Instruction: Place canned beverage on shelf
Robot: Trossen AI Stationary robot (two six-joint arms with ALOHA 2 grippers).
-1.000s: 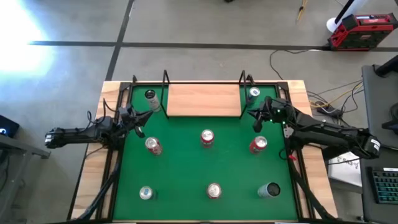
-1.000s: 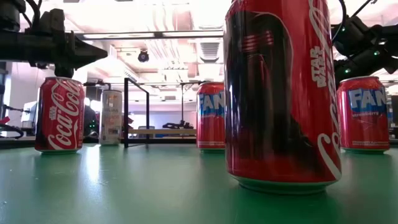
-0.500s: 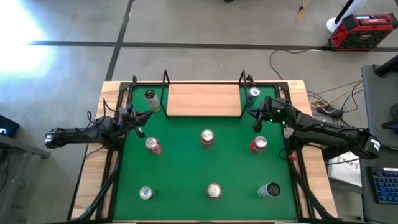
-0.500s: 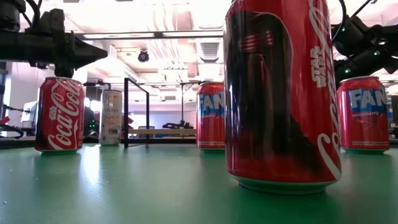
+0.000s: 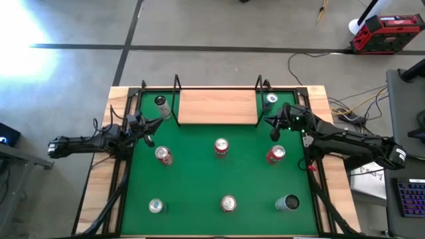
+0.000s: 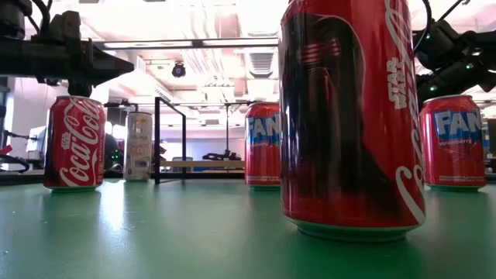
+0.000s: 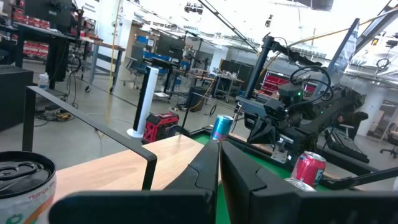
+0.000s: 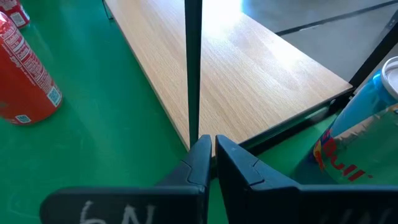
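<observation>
The shelf [image 5: 217,106], a light wood board with thin black uprights, lies at the far middle of the green mat [image 5: 192,179]. Several cans stand upright on the mat: three red ones in a middle row [image 5: 221,147], three in the near row [image 5: 228,203], a dark-topped one [image 5: 160,101] left of the shelf and a blue one [image 5: 271,99] to its right. My left gripper [image 5: 160,115] hovers shut near the shelf's left end. My right gripper [image 8: 212,144] is shut, just short of the shelf's near right upright [image 8: 193,68]. Neither holds a can.
The mat is ringed by a black frame [image 5: 127,133] and the table's wooden edge [image 5: 106,172]. In the low view a large red can [image 6: 353,116] stands close in front, hiding much of the mat behind it. Cables and a red toolbox [image 5: 386,32] lie on the floor beyond.
</observation>
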